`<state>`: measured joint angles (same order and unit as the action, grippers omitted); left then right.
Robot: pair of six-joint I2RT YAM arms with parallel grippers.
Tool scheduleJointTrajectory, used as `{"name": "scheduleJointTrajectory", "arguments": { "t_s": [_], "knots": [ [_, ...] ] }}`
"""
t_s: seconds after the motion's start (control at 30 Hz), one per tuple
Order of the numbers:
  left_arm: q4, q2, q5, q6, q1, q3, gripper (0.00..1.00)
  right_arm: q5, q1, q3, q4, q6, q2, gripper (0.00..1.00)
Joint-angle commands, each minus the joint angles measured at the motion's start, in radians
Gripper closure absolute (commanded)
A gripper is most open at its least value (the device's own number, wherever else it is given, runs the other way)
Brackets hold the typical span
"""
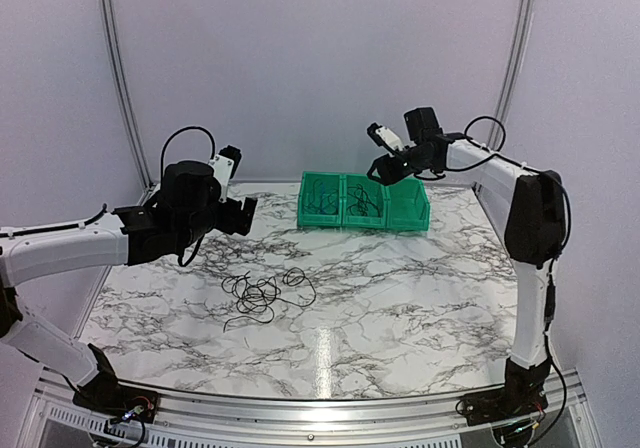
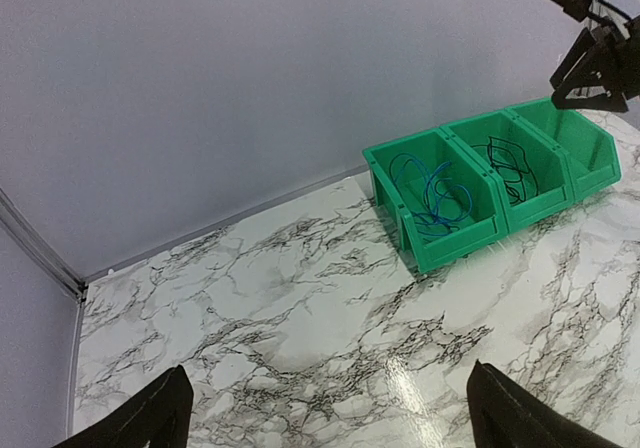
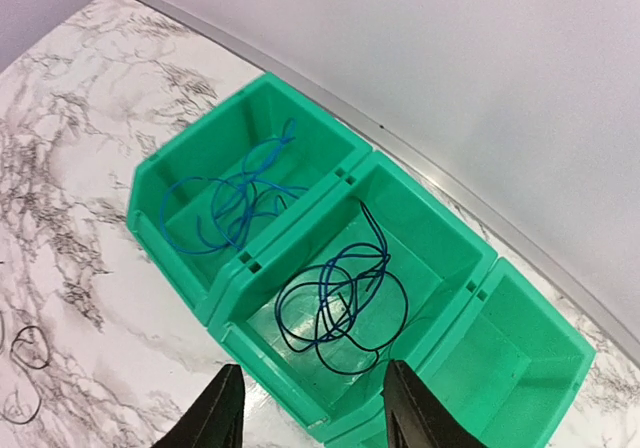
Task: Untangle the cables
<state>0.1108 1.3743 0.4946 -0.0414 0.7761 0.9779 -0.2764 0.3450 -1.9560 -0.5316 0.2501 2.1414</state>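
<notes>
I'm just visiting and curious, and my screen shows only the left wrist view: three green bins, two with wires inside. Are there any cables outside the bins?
Observer: Yes. The top view shows a loose tangle of thin black cables on the marble table, nearer the arms than the green bins.
Visitor: Is the claw over the bins carrying anything?
Observer: No. Its own camera shows the right claw open and holding nothing. A dark-blue cable lies in the middle bin below it.
Visitor: And the last bin?
Observer: The right wrist view looks into the third bin and shows no cable in the part it sees.
</notes>
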Motion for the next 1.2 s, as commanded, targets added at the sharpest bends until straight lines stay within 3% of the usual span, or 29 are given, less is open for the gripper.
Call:
{"name": "scheduleJointTrajectory", "arguments": {
  "t_s": [0.0, 0.23, 0.4, 0.63, 0.87, 1.17],
  "knots": [
    [0.021, 0.005, -0.014, 0.006, -0.005, -0.004, 0.01, -0.145, 0.003, 0.042, 0.010, 0.024, -0.103, 0.52],
    [0.028, 0.019, -0.023, 0.022, -0.005, -0.007, 0.01, -0.235, 0.002, 0.211, 0.087, 0.061, -0.333, 0.48],
    [-0.055, 0.079, -0.083, 0.035, -0.005, 0.043, 0.01, -0.305, -0.003, 0.470, 0.237, 0.081, -0.515, 0.44],
    [-0.227, 0.192, -0.234, 0.220, -0.002, 0.157, 0.04, -0.492, 0.011, 0.736, 0.402, 0.109, -0.549, 0.57],
    [-0.242, 0.219, -0.301, 0.357, -0.004, 0.139, 0.10, -0.384, 0.144, 0.627, 0.274, 0.213, -0.345, 0.65],
    [0.009, 0.052, -0.193, 0.491, -0.004, -0.176, 0.08, -0.203, 0.314, 0.375, 0.132, 0.293, -0.050, 0.62]
  ]
}}
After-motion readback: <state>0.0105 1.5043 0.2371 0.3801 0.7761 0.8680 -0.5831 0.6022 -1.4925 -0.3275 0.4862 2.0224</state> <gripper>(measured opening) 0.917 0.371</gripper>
